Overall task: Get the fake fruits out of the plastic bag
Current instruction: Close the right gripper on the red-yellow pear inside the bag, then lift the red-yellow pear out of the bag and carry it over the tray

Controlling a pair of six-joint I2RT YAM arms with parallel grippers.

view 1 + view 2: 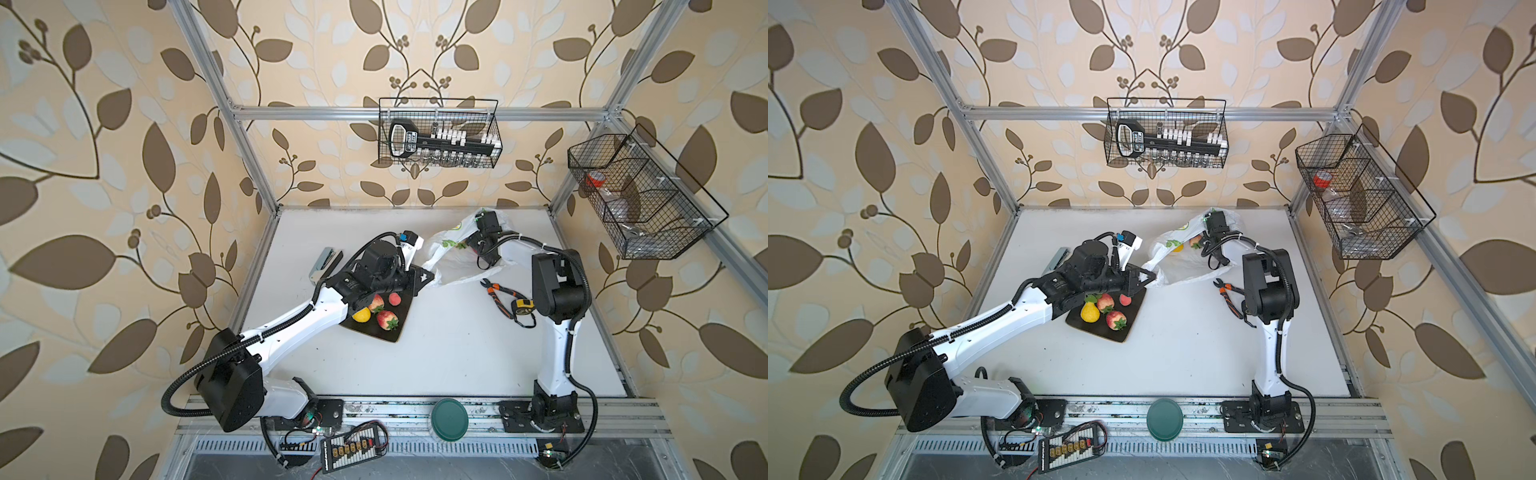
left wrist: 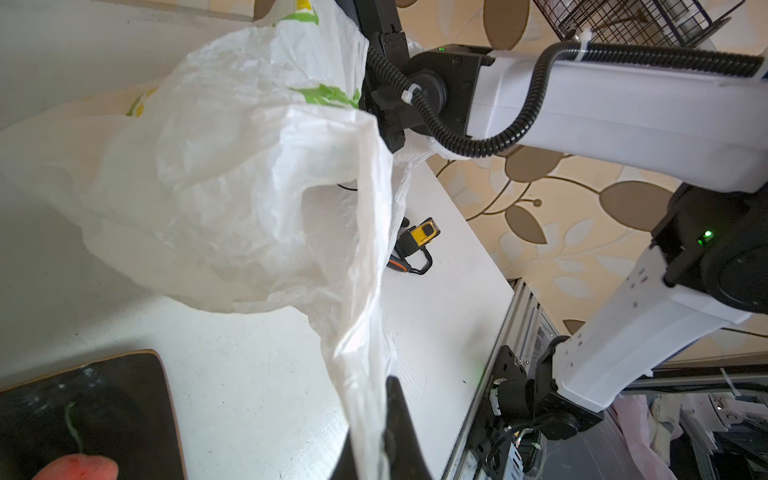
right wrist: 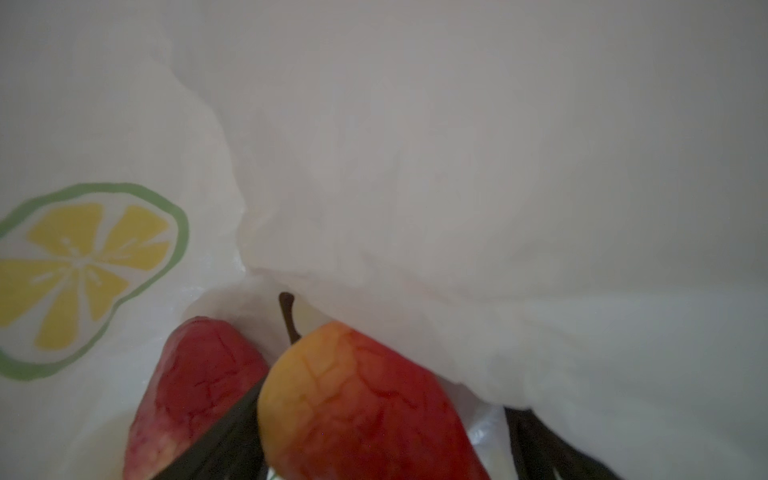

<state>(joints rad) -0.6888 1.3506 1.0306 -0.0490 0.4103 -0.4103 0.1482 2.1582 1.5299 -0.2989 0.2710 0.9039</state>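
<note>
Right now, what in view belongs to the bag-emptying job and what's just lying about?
Job: bag, its handle pinched in the shut left gripper; red-yellow fruit and red fruit inside it, open right gripper straddling the first; fruits on the plate.

Lying about: stapler, pliers, tape measure, green lid, back basket, side basket.

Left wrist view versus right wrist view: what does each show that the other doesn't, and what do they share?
Only the left wrist view: the plastic bag from outside, its handle pinched in the shut left gripper, a corner of the black plate, the tape measure and the right arm. Only the right wrist view: the bag's inside, where a stemmed red-yellow fruit sits between the fingers of the open right gripper, a redder fruit beside it. Both: the bag's white plastic and its lemon-slice print.
</note>
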